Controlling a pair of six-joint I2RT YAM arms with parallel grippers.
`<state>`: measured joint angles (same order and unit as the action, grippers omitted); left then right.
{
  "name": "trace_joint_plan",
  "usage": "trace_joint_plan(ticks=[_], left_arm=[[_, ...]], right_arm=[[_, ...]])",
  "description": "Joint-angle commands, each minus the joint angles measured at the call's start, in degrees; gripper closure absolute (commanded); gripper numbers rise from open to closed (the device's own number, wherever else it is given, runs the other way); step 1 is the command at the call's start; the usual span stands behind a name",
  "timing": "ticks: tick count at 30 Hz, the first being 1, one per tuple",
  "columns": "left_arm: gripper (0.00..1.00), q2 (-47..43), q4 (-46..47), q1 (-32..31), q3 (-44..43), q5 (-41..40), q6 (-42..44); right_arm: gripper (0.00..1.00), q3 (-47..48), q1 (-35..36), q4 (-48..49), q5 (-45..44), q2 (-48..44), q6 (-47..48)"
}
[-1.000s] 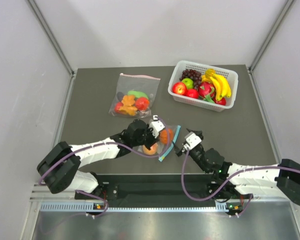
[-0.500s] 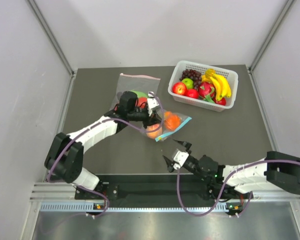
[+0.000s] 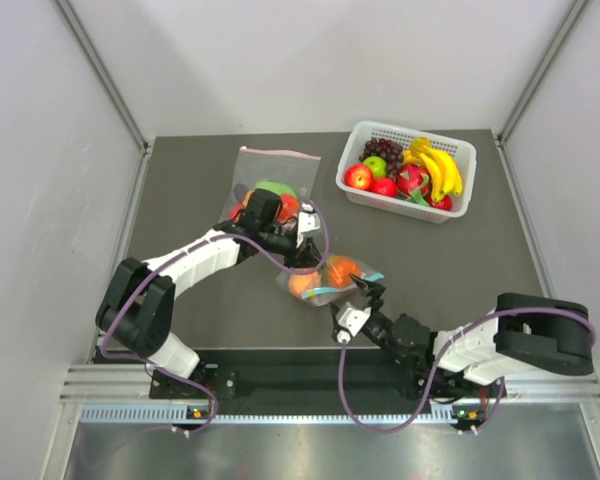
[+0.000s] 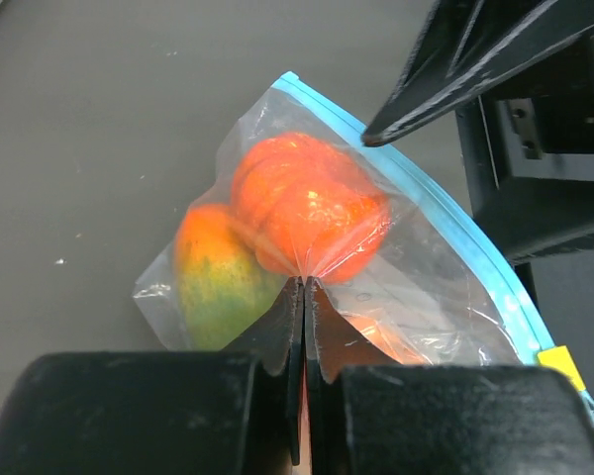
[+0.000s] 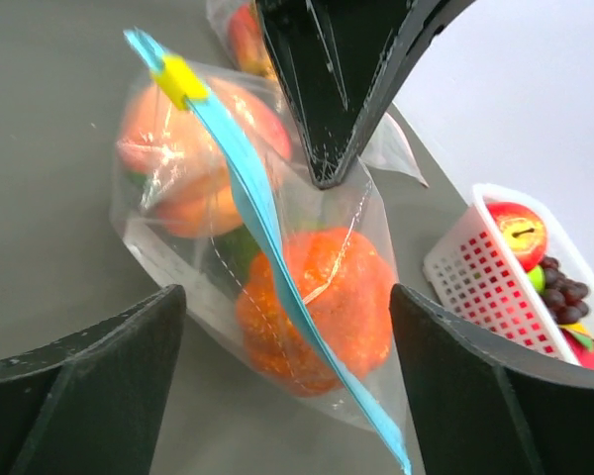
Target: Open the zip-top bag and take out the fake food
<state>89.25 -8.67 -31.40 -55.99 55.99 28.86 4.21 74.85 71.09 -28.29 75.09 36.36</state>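
The zip-top bag (image 3: 325,280) is small and clear with a teal zip strip (image 5: 262,223) and a yellow tab. It hangs just above the table's near middle. Inside it is the fake food: an orange piece (image 4: 312,213), a green-orange piece (image 4: 213,282) and a peach piece (image 5: 173,148). My left gripper (image 3: 302,248) is shut on a pinch of the bag's plastic (image 4: 304,282) opposite the zip edge. My right gripper (image 3: 353,306) is open at the zip side, one finger on each side of the strip (image 5: 287,336), touching nothing.
A larger clear bag with a pink-red zip strip (image 3: 272,185) lies behind the left gripper, holding other pieces. A white basket (image 3: 458,150) with bananas, grapes and red fruit stands at the back right; its corner also shows in the right wrist view (image 5: 475,277).
My left gripper lifted the bag from the table. My right gripper drew back, then moved up to the zip edge, open.
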Motion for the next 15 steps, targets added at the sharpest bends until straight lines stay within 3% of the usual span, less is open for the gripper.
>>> trace_joint_plan(ticks=[1, 5, 10, 15], left_arm=[[1.0, -2.9, -1.0, -0.4, -0.2, 5.3, 4.3], [1.0, -2.5, -2.1, -1.1, -0.7, 4.7, 4.6], [1.0, -1.0, -5.0, -2.5, -2.1, 2.8, 6.8], [1.0, 0.9, -7.4, -4.5, -3.9, 1.0, 8.0]], right_arm=[[0.19, 1.5, 1.1, 8.0, -2.1, 2.3, 3.0], [0.29, 1.4, 1.0, 10.0, -1.7, 3.6, 5.2], [0.32, 1.1, 1.1, 11.3, 0.5, 2.6, 6.8], [0.36, 1.5, 0.1, 5.5, 5.4, -1.9, 5.7]])
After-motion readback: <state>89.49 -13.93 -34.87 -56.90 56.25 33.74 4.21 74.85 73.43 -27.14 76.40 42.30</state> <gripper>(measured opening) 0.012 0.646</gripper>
